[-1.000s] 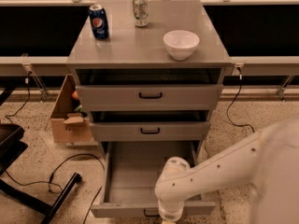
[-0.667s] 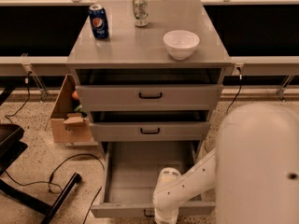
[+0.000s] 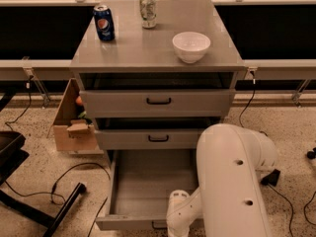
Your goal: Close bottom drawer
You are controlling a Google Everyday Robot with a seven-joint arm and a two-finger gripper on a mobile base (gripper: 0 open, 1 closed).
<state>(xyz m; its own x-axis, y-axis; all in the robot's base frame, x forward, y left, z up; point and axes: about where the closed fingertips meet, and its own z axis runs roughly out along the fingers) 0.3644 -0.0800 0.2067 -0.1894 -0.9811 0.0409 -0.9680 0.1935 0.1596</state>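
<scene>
The bottom drawer (image 3: pixel 143 186) of the grey cabinet is pulled far out, with an empty grey tray inside. Its slim front (image 3: pixel 123 222) runs along the bottom of the view, and only a bit of the black handle (image 3: pixel 158 226) shows. My white arm (image 3: pixel 232 181) reaches down at the right, its wrist (image 3: pixel 178 214) at the drawer's front right. The gripper itself is below the frame edge and out of view.
The middle drawer (image 3: pixel 158 138) and top drawer (image 3: pixel 158 101) stand slightly open. On the cabinet top are a blue can (image 3: pixel 104 22), a silver can (image 3: pixel 147 10) and a white bowl (image 3: pixel 191 46). A cardboard box (image 3: pixel 71 125) sits at the left; cables and a black stand leg (image 3: pixel 64 209) lie on the floor.
My arm has swung closer to the camera and now fills less of the lower right. The wrist has moved down at the drawer's front. The drawer stays pulled out.
</scene>
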